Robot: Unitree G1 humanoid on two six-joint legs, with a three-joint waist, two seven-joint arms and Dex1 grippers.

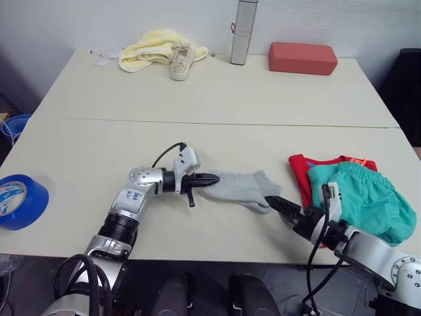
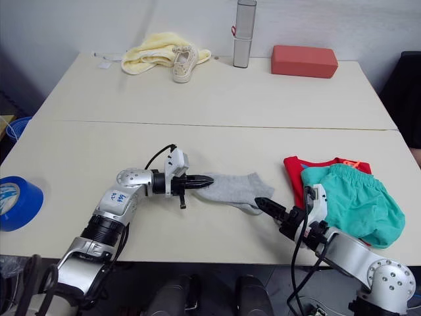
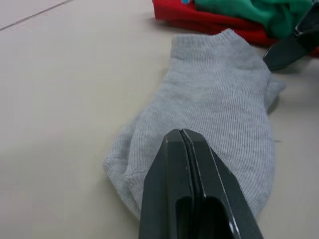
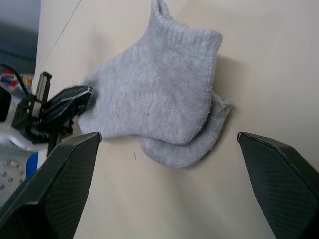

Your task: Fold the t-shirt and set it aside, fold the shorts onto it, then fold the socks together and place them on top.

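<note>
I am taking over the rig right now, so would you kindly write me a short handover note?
Left gripper: fingers shut, at one end of the socks.
Right gripper: fingers open, just off the socks' other end.
Socks lie one over the other, mid-table near the front.
Done: shorts sit on the t-shirt, at the right.
Left: finish folding the socks and place them on the shorts.

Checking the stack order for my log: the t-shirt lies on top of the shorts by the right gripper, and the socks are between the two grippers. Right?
Not quite. The left eye view shows the shorts lying on top of the t-shirt, not under it. The rest holds: that pile is by the right gripper, and the socks lie between it and the left gripper.
</note>
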